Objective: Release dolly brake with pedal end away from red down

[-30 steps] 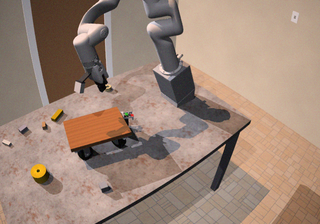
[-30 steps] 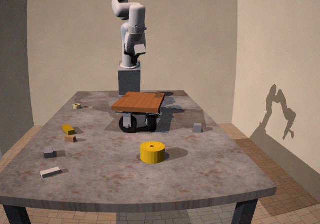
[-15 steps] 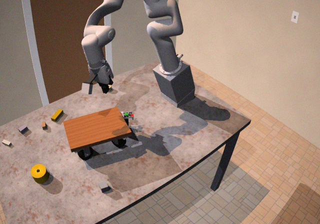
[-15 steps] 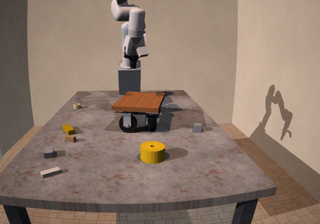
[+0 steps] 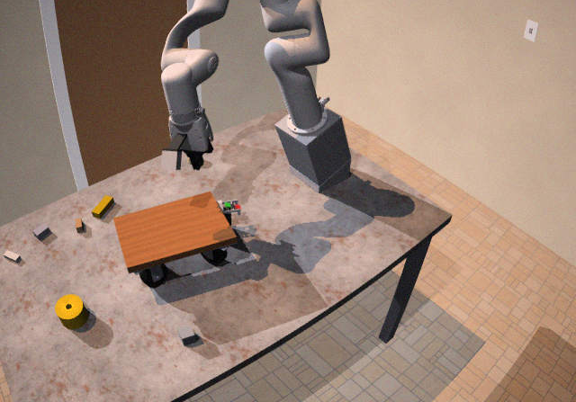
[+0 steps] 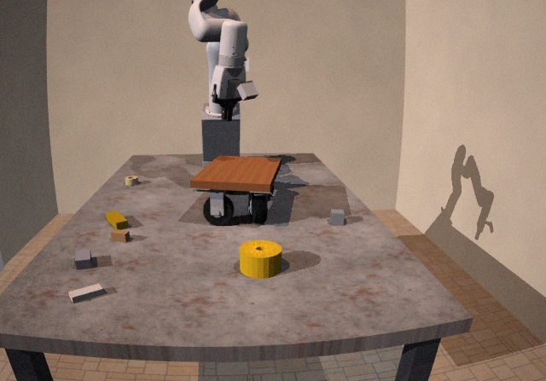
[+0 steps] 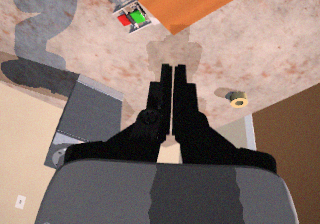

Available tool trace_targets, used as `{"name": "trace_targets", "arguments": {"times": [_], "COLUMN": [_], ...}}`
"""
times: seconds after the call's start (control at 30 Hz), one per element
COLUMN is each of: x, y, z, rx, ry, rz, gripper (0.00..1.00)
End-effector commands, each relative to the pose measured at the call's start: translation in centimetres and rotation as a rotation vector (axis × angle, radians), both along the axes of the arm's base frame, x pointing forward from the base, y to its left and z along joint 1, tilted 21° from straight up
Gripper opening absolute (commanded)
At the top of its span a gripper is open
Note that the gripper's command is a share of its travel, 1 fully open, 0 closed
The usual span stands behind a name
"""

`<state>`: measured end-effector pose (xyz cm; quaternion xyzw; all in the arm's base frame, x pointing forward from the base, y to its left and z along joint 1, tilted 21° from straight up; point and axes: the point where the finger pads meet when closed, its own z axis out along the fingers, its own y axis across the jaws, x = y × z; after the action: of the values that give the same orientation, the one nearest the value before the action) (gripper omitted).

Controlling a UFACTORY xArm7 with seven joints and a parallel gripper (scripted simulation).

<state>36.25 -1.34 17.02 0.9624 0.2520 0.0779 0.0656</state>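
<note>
My gripper [image 5: 195,161] is shut and empty, hanging well above the table behind the dolly's far corner; it also shows in the exterior view [image 6: 228,114] and the wrist view [image 7: 174,71].
A yellow cylinder [image 5: 71,311], a grey cube [image 5: 187,335], a yellow block [image 5: 103,205], a small orange block [image 5: 79,225], a grey block [image 5: 41,231] and a white block [image 5: 12,255] lie about. A small tan ring [image 6: 131,180] sits far left. The robot base [image 5: 313,151] stands behind.
</note>
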Motion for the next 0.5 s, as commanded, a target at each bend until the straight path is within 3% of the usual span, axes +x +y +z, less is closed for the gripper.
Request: {"name": "trace_targets", "arguments": {"times": [0.0,0.13,0.2,0.47], "x": [0.1,0.1,-1.3,-1.3], "y": [0.0,0.0,0.3,0.3], "z": [0.0,0.0,-1.9,-1.9], "rx": [-0.002,-0.002,-0.034,-0.034], "ry": [-0.012,-0.012,-0.050,-0.050], "rz": [0.010,0.010,0.156,0.156], "gripper": [0.00,0.00,0.00,0.00]}}
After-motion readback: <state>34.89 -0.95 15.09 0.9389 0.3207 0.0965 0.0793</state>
